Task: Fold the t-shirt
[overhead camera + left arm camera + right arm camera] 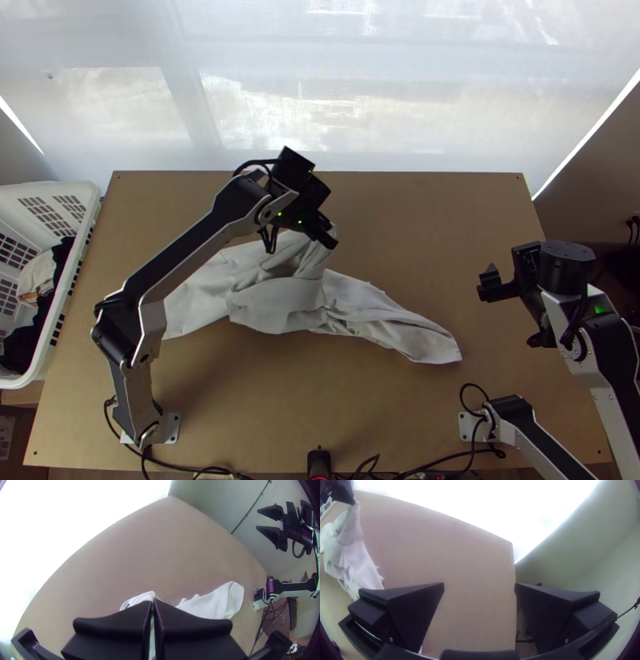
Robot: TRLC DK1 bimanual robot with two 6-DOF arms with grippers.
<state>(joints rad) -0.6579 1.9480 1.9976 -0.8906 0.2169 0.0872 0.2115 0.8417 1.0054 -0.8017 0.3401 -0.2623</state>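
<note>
My left gripper point(330, 241) pinches the t-shirt point(276, 306) tight, bunched mid-way across the table point(400, 232); my right gripper point(479, 584) gapes empty, table right. I want a fast lift, shaking creases loose before spreading.

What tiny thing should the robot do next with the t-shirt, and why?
Maybe bring the open right gripper over to the t-shirt's loose end. The left gripper already pinches a raised part, but the shirt is bunched, so two grippers might spread it better.
</note>
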